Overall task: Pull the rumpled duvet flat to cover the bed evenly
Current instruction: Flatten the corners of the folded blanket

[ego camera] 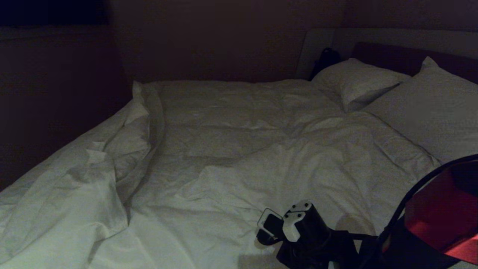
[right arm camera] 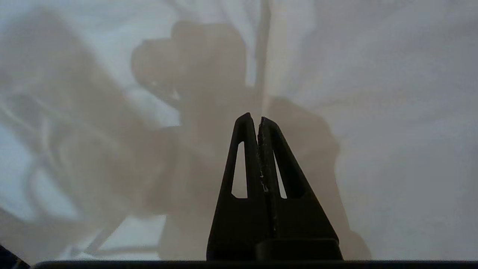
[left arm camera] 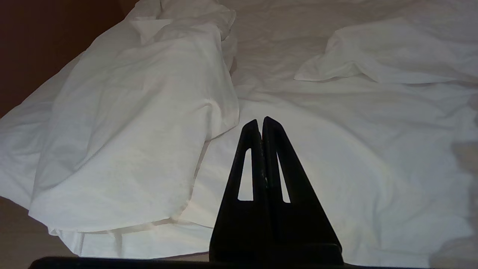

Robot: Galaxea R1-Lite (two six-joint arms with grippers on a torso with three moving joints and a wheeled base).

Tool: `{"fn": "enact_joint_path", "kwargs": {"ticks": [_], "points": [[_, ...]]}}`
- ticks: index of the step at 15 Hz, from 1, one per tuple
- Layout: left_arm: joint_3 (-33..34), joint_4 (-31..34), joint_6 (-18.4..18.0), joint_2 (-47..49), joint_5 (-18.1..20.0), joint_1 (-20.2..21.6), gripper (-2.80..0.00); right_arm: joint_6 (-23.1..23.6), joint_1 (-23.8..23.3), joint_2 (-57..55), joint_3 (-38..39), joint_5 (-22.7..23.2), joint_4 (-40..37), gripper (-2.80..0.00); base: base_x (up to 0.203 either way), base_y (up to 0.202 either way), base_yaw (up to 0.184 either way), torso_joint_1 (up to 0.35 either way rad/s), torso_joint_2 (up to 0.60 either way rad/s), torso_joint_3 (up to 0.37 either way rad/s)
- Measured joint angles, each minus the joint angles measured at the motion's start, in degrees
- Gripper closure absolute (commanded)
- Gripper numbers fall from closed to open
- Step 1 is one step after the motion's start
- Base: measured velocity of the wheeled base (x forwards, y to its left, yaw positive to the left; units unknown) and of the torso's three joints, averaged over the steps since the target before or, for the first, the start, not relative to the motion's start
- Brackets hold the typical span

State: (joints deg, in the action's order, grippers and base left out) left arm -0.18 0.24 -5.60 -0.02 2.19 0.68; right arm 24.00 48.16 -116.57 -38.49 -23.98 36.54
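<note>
Puffy creased white duvet (ego camera: 239, 149), black wedge-shaped right pincer (right arm camera: 257, 118) pressed together, empty

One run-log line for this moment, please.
duvet: rumpled, bunched at left | right gripper: shut, empty, above duvet | left gripper: shut, idle

No text, label, brand, number or sign can be read anywhere in these views; the white bedding and the dark robot parts carry no legible marking.
</note>
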Motion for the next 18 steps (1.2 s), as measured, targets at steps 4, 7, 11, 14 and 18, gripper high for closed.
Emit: {"fn": "enact_joint_path", "kwargs": {"ticks": [4,7,11,14,18], "points": [[0.0,0.01,0.0,0.0,0.0,0.0,0.0,0.3,0.13,-0.46,0.67,-0.38,1.74,-2.8,0.0,0.0,0.0,0.0,0.0,0.0],[0.0,0.0,0.0,0.0,0.0,0.0,0.0,1.18,0.1,-0.63,0.89,-1.73,2.96,-2.8,0.0,0.0,0.0,0.0,0.0,0.0],[0.0,0.02,0.0,0.0,0.01,0.0,0.0,2.9,0.06,-2.71,-0.41,-4.73,3.12,-2.8,0.0,0.0,0.0,0.0,0.0,0.0],[0.0,0.02,0.01,0.0,0.0,0.0,0.0,4.46,-0.76,-4.97,-3.14,-7.84,3.23,-2.8,0.0,0.0,0.0,0.0,0.0,0.0],[0.0,0.01,0.0,0.0,0.0,0.0,0.0,5.27,-4.33,-6.97,-6.28,-9.13,3.03,-2.8,0.0,0.0,0.0,0.0,0.0,0.0]]}}
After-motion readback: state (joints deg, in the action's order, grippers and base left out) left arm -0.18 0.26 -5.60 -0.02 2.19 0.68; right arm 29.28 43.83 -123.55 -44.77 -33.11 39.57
